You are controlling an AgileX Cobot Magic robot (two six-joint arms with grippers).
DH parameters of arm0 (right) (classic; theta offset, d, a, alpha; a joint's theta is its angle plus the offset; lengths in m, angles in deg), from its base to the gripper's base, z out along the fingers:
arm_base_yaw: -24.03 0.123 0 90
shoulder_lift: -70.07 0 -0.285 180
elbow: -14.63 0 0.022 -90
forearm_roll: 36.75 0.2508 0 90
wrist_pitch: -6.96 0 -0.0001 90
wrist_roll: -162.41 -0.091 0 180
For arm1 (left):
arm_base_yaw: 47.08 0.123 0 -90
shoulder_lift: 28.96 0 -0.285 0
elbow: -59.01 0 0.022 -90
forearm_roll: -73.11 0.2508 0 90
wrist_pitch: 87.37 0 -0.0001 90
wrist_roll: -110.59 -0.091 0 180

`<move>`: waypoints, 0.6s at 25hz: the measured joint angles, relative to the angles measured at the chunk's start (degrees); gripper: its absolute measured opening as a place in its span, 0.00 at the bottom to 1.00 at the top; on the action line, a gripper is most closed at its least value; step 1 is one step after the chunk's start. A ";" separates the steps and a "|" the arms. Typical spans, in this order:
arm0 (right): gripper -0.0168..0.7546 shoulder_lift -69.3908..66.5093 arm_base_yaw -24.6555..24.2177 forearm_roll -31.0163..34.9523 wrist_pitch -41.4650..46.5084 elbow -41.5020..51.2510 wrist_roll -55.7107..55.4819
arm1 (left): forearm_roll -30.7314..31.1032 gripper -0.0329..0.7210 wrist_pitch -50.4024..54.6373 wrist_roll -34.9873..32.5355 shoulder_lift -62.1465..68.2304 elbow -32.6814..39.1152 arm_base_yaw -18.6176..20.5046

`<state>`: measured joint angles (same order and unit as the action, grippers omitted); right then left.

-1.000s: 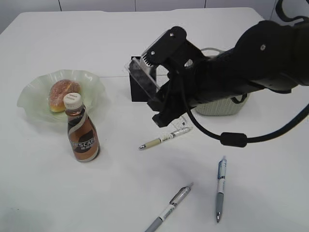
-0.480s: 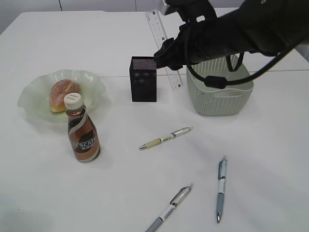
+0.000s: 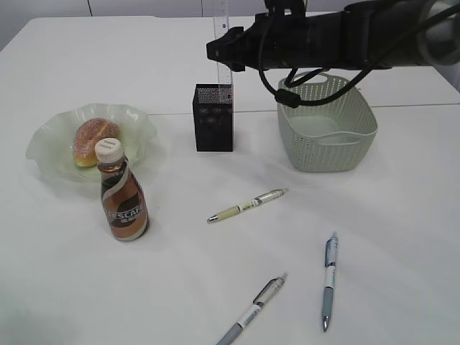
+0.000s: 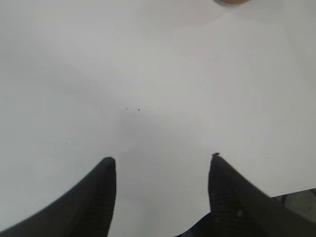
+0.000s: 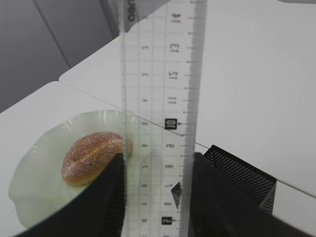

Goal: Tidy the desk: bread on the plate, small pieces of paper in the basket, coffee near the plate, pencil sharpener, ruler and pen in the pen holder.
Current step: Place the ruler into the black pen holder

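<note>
One ruler is clamped upright in the right gripper over the pen holder | entry past the rim seemingly not begun | release advised only once lowered straight inside | left gripper apart over bare bench

The clear ruler stands upright just above the black mesh pen holder. Left of the holder, the sugared bread lies on the green plate; the capped coffee stands before it. The empty basket sits right of the holder.
</note>
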<state>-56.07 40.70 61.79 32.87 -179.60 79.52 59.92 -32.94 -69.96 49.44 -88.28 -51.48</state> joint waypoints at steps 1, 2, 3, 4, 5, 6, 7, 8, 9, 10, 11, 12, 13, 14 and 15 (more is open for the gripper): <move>0.38 -0.76 0.00 1.65 0.90 -0.26 3.37 | 0.00 0.62 0.00 0.00 0.00 0.00 0.00; 0.38 -1.74 0.00 2.46 1.81 -0.72 6.13 | 0.00 0.62 0.00 0.00 0.00 0.00 0.00; 0.38 -2.69 -0.11 3.07 2.91 -1.25 8.26 | 0.00 0.62 0.00 0.00 0.00 0.00 0.00; 0.38 -3.50 -0.11 3.38 3.75 -1.85 9.49 | 0.00 0.62 0.00 0.00 0.00 0.00 0.00; 0.38 -4.50 -0.11 3.49 4.35 -2.55 10.51 | 0.00 0.62 0.00 0.00 0.00 0.00 0.00; 0.38 -5.52 -0.11 3.60 4.77 -3.42 10.98 | 0.00 0.62 0.00 0.00 0.00 0.00 0.00; 0.38 -6.60 -0.11 3.72 5.05 -4.48 11.33 | 0.00 0.62 0.00 0.00 0.00 0.00 0.00; 0.38 -7.51 -0.21 3.71 5.35 -5.44 11.57 | 0.00 0.62 0.00 0.00 0.00 0.00 0.00; 0.38 -8.62 -0.46 3.71 5.71 -6.66 11.69 | 0.00 0.62 0.00 0.00 0.00 0.00 0.00; 0.38 -9.67 -0.71 3.71 6.15 -7.83 11.79 | 0.00 0.62 0.00 0.00 0.00 0.00 0.00; 0.38 -10.49 -0.99 3.71 6.40 -8.80 11.79 | 0.00 0.62 0.00 0.00 0.00 0.00 0.00; 0.38 -11.37 -1.37 3.71 6.54 -10.03 11.79 | 0.00 0.62 0.00 0.00 0.00 0.00 0.00; 0.38 -12.22 -1.72 3.71 6.66 -11.30 11.79 | 0.24 0.62 0.00 0.00 0.00 0.00 0.00; 0.38 -13.05 -1.97 3.71 6.81 -12.56 11.81 | 0.37 0.62 0.00 0.00 0.00 0.00 0.00; 0.38 -13.68 -2.29 3.71 6.96 -13.54 11.81 | 0.45 0.62 0.00 0.00 0.00 0.00 0.00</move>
<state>-69.75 38.41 65.51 39.83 -193.13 91.33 60.37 -32.94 -69.96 49.44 -88.28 -51.48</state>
